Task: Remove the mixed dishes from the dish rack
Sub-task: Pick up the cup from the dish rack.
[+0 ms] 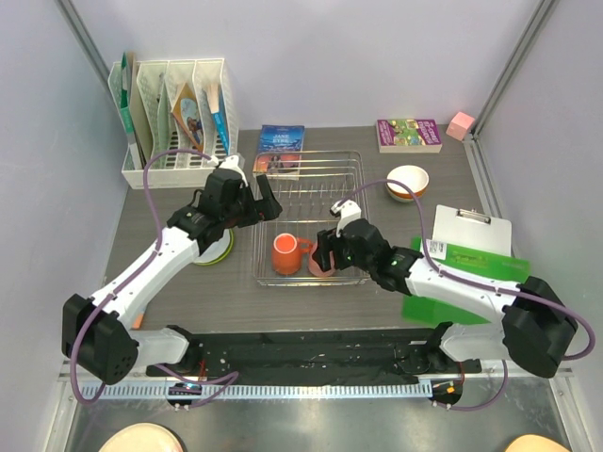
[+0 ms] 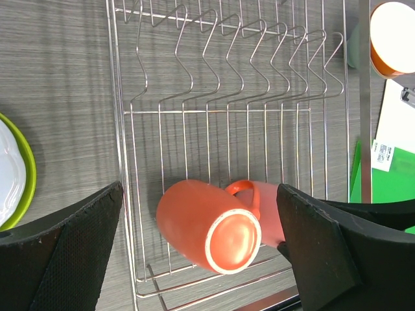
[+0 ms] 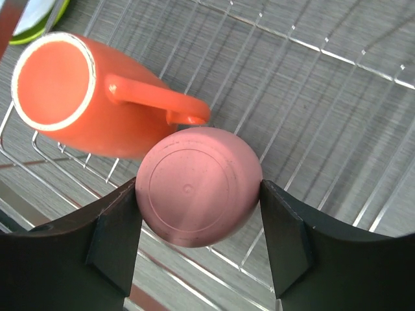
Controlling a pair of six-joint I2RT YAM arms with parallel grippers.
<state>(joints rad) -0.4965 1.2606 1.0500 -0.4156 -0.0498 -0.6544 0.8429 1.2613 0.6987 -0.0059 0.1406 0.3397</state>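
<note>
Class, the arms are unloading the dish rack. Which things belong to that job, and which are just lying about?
Job: dish rack, orange mug, pink cup, lime-green plate, bowl.

Lying about: file organizer, blue book, purple book, pink block, clipboard, green sheet.

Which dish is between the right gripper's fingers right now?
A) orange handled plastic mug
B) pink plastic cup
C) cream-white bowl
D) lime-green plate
B: in the right wrist view, the right gripper has a finger against each side of the pink plastic cup; the orange handled plastic mug lies beside it.
</note>
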